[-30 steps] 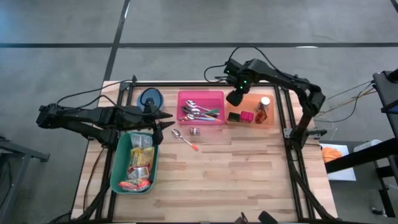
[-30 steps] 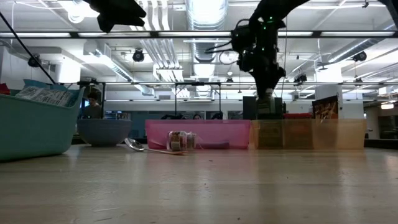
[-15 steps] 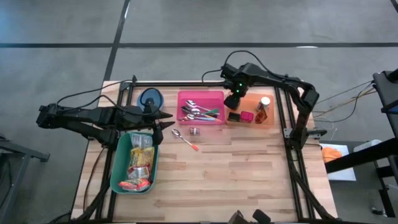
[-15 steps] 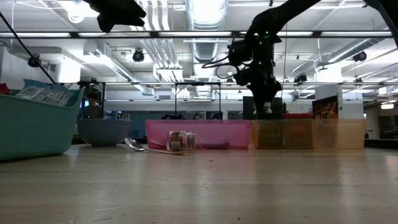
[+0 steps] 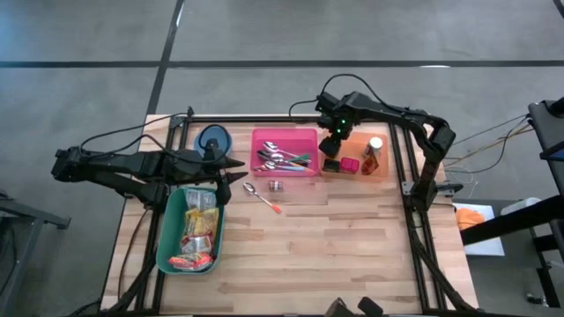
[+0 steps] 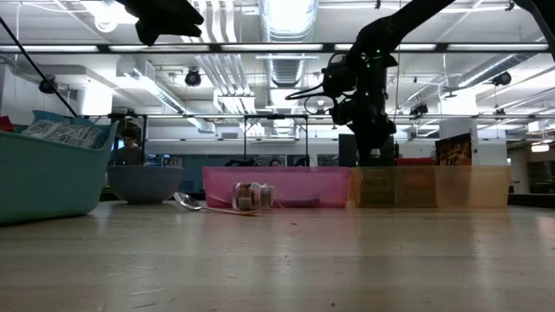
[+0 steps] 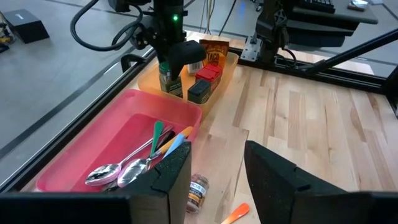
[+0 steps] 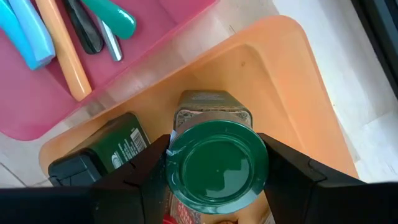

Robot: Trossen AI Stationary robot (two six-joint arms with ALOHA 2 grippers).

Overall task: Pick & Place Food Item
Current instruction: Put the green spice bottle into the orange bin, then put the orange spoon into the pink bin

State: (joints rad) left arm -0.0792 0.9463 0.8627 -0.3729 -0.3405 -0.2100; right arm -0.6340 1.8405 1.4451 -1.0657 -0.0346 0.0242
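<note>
Over orange bin (image 5: pixel 356 158) | right gripper (image 8: pixel 217 171) jaws clamp green-lidded jar (image 8: pixel 216 165) | left gripper (image 7: pixel 214 171) jaws narrowly parted | wooden table (image 5: pixel 352 238)

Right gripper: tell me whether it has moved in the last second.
Yes. The right gripper has stayed over the orange bin's far-left corner and dropped lower; it holds a green-lidded jar just above the bin.

Ceiling strip lights (image 6: pixel 286 17) are glaring brightly in the low view, silhouetting the arms; the counter (image 5: pixel 352 246) is showing even light and soft shadows.
</note>
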